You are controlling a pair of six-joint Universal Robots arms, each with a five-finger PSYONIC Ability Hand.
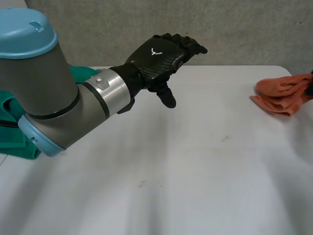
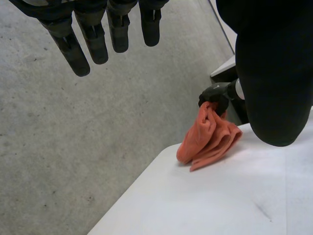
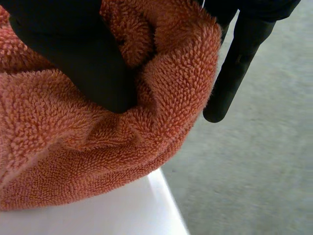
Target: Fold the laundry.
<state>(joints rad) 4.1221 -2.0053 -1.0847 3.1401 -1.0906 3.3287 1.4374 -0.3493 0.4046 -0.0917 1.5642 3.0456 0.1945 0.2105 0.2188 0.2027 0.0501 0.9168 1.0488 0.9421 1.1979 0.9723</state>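
A crumpled orange towel [image 1: 282,94] lies at the table's far right corner. In the left wrist view my right hand [image 2: 216,95] is closed on the top of the orange towel [image 2: 210,137], bunching it upward. The right wrist view has the thumb [image 3: 83,63] pressed deep into the terry cloth [image 3: 166,98], with one finger [image 3: 234,68] straight beside it. My left hand [image 1: 164,55] hovers above the back middle of the table, away from the towel. Its fingers [image 2: 93,41] are straight and hold nothing.
A green cloth [image 1: 13,128] lies at the table's left side, largely hidden behind my left arm [image 1: 54,103]. The white table [image 1: 195,171] ends just past the orange towel, with grey floor [image 2: 98,147] beyond its edge.
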